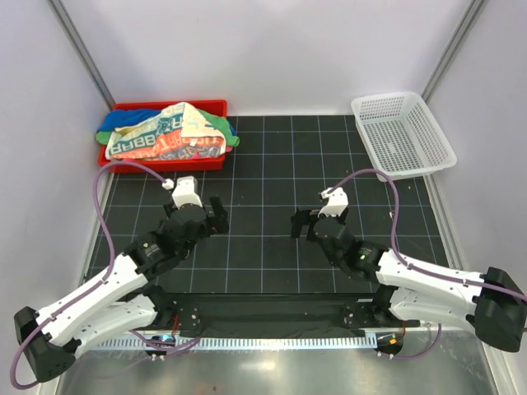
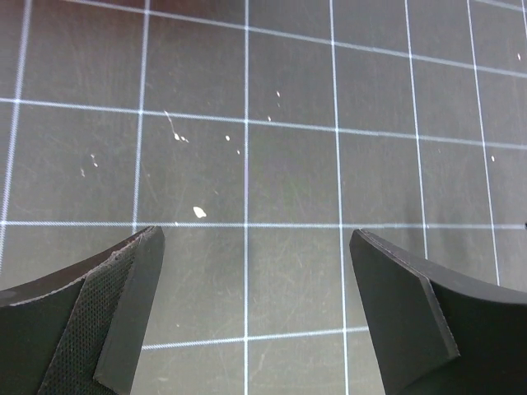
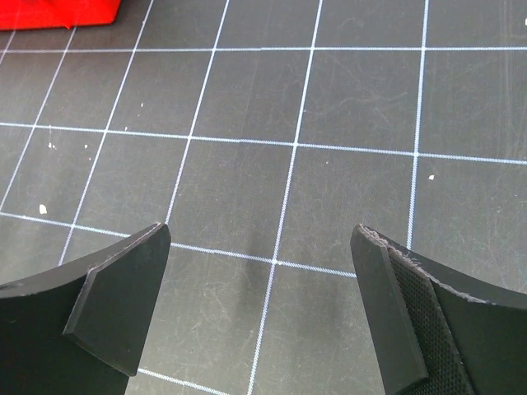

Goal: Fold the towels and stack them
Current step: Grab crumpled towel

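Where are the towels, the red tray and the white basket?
towels [image 1: 169, 132]: top external view, on the printed cream towel atop the pile.
red tray [image 1: 210, 105]: top external view, on its far rim.
white basket [image 1: 403, 136]: top external view, on its bare mesh floor.

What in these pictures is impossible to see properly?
- Top view: how many towels lie in the tray. The printed towel covers the rest, and only blue and green edges show.
- Top view: the print on that towel is crumpled and too small to read fully.
- Right wrist view: the top edge cuts off the tray, leaving one corner.
- Left wrist view: only mat shows past the open left gripper, and no towels.
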